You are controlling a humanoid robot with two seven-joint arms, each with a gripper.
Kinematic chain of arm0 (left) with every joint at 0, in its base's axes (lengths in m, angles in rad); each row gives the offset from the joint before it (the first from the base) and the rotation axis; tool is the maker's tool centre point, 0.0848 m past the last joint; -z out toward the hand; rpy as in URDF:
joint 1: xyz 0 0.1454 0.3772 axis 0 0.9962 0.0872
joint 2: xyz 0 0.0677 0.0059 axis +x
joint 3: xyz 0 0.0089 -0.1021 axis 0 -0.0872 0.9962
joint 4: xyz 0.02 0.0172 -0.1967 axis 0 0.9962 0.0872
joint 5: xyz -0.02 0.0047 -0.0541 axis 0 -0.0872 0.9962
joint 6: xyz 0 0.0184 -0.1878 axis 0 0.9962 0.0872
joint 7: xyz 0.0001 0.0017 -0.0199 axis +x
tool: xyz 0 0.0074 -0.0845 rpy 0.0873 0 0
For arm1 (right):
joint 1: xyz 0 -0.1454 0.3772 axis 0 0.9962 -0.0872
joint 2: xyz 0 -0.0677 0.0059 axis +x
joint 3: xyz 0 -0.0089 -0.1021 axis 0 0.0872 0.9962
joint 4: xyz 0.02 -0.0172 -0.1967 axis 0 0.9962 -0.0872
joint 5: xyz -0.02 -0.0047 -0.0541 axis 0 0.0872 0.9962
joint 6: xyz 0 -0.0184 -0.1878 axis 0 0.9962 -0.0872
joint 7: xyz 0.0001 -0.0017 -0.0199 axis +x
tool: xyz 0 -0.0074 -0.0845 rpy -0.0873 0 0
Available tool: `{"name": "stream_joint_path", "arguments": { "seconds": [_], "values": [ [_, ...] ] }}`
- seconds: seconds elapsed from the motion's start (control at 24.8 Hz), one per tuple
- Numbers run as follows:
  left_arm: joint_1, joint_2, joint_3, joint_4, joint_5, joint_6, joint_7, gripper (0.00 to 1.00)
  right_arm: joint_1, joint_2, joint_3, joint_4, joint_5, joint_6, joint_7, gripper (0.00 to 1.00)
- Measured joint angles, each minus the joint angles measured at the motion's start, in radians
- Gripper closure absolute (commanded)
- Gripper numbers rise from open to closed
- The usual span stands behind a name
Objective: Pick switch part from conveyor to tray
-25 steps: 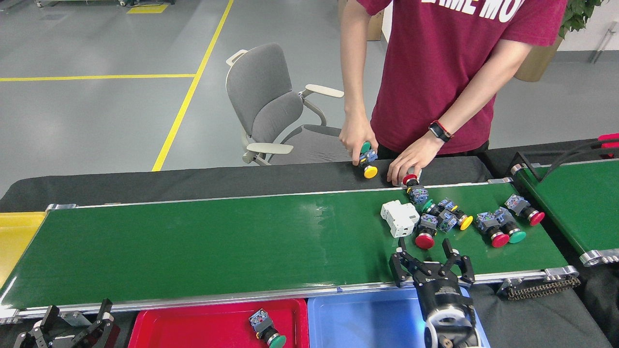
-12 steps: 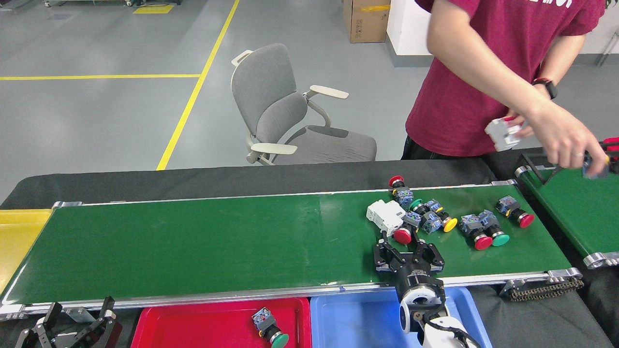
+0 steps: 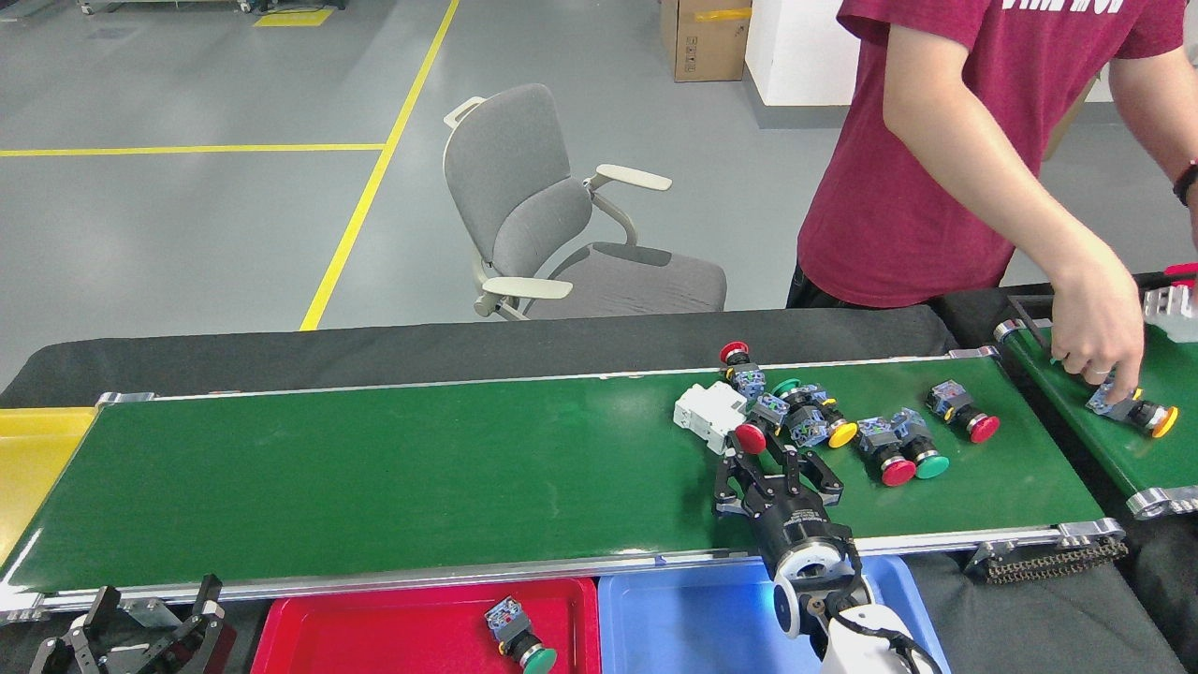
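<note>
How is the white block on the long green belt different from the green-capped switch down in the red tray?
The white boxy plastic block has no button and lies on the long green conveyor belt among other parts. The green-capped push-button switch has a round cap and blue-grey body, and lies alone in the red plastic tray. Both lie untouched by either pincer.

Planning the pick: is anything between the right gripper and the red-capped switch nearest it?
Nothing visible lies between the right gripper and the red-capped switch just beyond its fingertips. A white breaker block and other switches crowd right beside it, though.
</note>
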Motion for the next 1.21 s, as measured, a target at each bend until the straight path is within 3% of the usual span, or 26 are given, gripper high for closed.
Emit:
{"name": "stream_joint_path", "arguments": {
  "seconds": [0.16,0.4,0.44,0.48,0.52,0.56,1.01,1.09,1.21],
  "values": [
    [0.001,0.000,0.001,0.000,0.000,-0.002,0.000,0.00,0.103,0.000,0.007,-0.176,0.000,-0.135,0.047,0.87],
    [0.001,0.000,0.004,0.000,0.000,-0.003,0.000,0.00,0.310,0.002,0.108,-0.314,0.001,-0.457,0.079,0.78],
    [0.001,0.000,0.004,0.000,0.000,-0.003,0.000,0.00,0.330,0.002,0.133,-0.319,0.001,-0.492,0.083,0.71],
    [0.001,0.000,0.004,0.000,0.000,-0.003,0.000,0.00,0.346,0.002,0.163,-0.322,0.001,-0.522,0.087,0.48],
    [0.001,0.000,0.004,0.000,0.000,-0.002,0.000,0.00,0.353,0.002,0.187,-0.323,0.002,-0.538,0.092,0.08],
    [0.001,0.000,0.004,0.000,0.000,-0.002,0.000,0.00,0.356,0.003,0.202,-0.324,0.002,-0.547,0.106,0.02],
    [0.000,0.000,-0.013,-0.013,0.000,-0.023,0.000,0.00,0.357,0.011,0.211,-0.346,0.001,-0.572,0.167,0.02],
    [-0.006,0.000,-0.061,-0.031,0.000,-0.040,-0.001,0.00,0.345,0.038,0.193,-0.346,0.001,-0.556,0.167,0.02],
    [-0.063,-0.001,-0.210,-0.076,-0.021,-0.052,-0.018,0.00,0.281,0.091,0.068,-0.346,0.000,-0.472,0.167,0.02]
  ]
}}
